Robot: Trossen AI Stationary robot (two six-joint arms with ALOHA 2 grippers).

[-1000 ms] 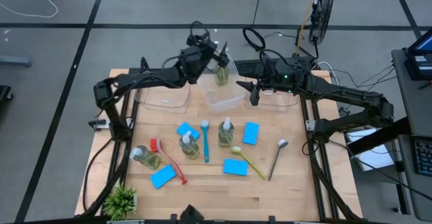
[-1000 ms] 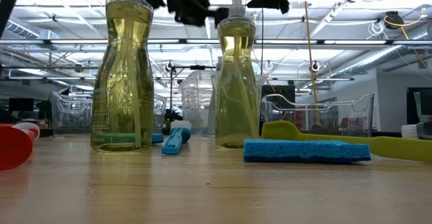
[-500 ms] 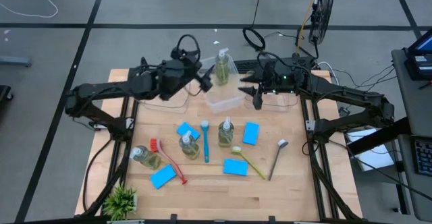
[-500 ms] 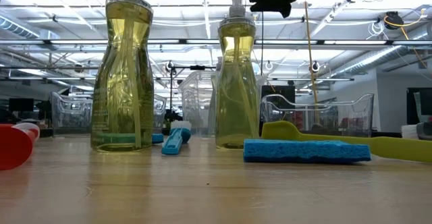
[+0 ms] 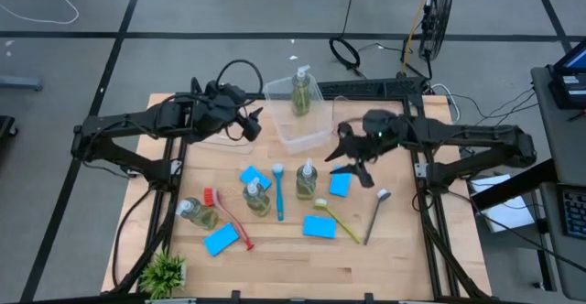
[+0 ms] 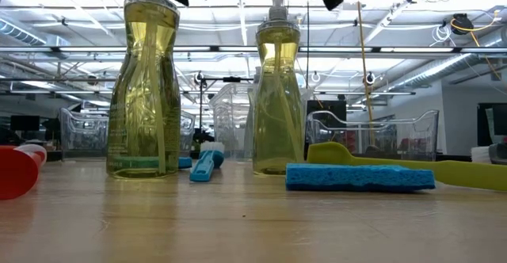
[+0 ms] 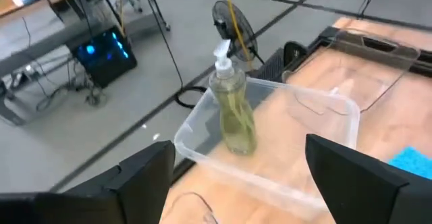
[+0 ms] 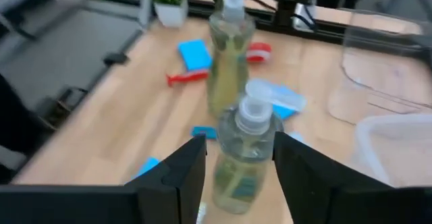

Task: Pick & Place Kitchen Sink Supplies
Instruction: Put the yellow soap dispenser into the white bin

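Left wrist view — yellow-green soap bottle [image 7: 233, 113] (upright)

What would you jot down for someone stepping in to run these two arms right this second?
Left gripper: open, empty, hanging beside the middle bin.
Right gripper: open, empty, lined up on the nearest soap bottle in its wrist view, not gripping it.
Done: one soap bottle stands upright in the middle bin.
Left on the table: three soap bottles, four blue sponges, and the red, blue, yellow-green and dark grey brushes.
The potted plant is at the front left corner.
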